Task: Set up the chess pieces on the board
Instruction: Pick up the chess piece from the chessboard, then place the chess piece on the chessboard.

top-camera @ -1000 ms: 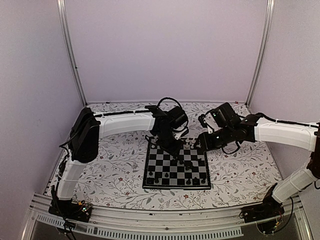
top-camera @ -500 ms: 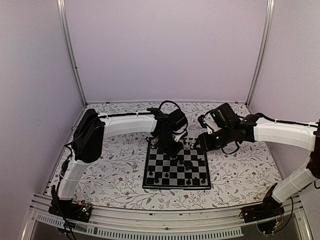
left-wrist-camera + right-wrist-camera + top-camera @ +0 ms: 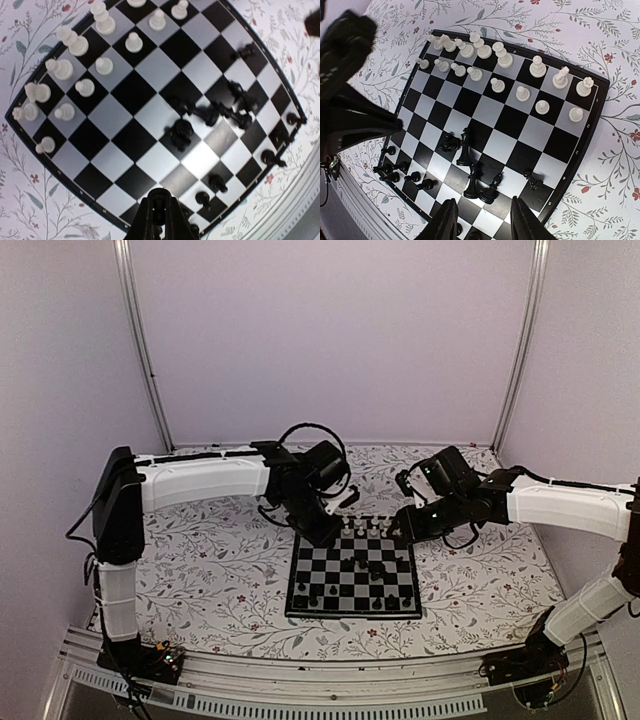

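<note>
Finding: white pieces line the board's far edge; black pieces bunch mid-board. The right gripper, spread and empty, hovers above them, so crowding risks toppled neighbours. The left gripper is pinched closed on a black piece.

Board: smooth and glossy; the silvery squares look metallic and throw a bright glare patch.
White chess pieces: smooth, plastic look, soft sheen.
Black chess pieces: smooth, glossier highlights.
Counter: matt printed cover, cloth-like.
Arm shells: smooth white plastic, on both arms.
Left gripper: matt black.
Rail along the counter's near edge: ribbed bare metal.
</note>
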### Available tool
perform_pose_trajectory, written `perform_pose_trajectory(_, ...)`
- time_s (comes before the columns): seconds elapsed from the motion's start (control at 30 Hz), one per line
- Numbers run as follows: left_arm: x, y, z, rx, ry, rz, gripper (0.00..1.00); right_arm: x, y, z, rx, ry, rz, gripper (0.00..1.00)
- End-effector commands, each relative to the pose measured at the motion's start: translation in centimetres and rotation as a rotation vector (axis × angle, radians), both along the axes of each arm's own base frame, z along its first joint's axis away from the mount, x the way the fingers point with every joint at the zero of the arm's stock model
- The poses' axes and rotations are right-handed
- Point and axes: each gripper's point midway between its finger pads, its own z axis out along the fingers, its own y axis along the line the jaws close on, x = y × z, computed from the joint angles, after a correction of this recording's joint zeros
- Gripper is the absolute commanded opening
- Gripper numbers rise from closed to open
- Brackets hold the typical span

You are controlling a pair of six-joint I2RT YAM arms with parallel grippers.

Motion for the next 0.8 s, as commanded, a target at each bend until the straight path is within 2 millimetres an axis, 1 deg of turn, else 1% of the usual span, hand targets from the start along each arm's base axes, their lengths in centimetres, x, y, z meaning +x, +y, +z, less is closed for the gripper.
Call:
perform_pose_trajectory(0.0,-3.7,0.6,0.0,-0.043,0.023,-0.159,0.0,0.5,-0.1,0.1,-0.01,-0.014,-0.004,0.39)
perform_pose_trajectory(0.07,-5.2,0.7,-0.9,-0.03,0.034,-0.22,0.0,0.4,-0.1,-0.1,-0.007,-0.001,-0.009,0.38)
perform_pose_trajectory(0.1,-5.6,0.4,-1.1,-0.03,0.035,-0.242,0.0,0.3,-0.1,-0.1,-0.006,0.002,-0.011,0.38)
perform_pose_trajectory(0.23,-6.1,-1.5,-1.3,-0.037,0.024,-0.305,0.0,0.3,-0.2,-0.2,-0.003,0.008,-0.02,0.38)
perform_pose_trajectory(0.33,-6.4,-3.0,-1.8,-0.04,0.019,-0.337,0.0,0.1,-0.5,-0.7,-0.021,0.023,-0.035,0.38)
perform_pose_trajectory(0.47,-6.9,-4.6,-2.5,-0.041,0.019,-0.373,0.0,0.2,-2.7,-1.6,-0.088,0.039,-0.119,0.38)
perform_pose_trajectory(0.53,-7.0,-5.2,-2.7,-0.042,0.016,-0.387,0.0,0.0,-4.0,-2.0,-0.096,0.055,-0.171,0.38)
perform_pose_trajectory(0.57,-7.1,-5.6,-2.9,-0.044,0.015,-0.394,0.0,0.1,-4.6,-1.8,-0.089,0.055,-0.194,0.38)
perform_pose_trajectory(0.6,-7.2,-5.9,-3.0,-0.045,0.017,-0.399,0.0,-0.1,-5.3,-2.1,-0.09,0.069,-0.218,0.38)
perform_pose_trajectory(0.63,-7.3,-6.2,-3.1,-0.048,0.018,-0.404,0.0,-0.2,-5.8,-2.0,-0.081,0.07,-0.236,0.38)
perform_pose_trajectory(0.7,-7.5,-6.6,-3.3,-0.048,0.019,-0.41,0.0,-0.2,-6.5,-2.0,-0.072,0.077,-0.261,0.38)
perform_pose_trajectory(0.77,-7.7,-6.8,-3.6,-0.044,0.02,-0.415,0.0,-0.3,-6.8,-1.8,-0.064,0.072,-0.273,0.38)
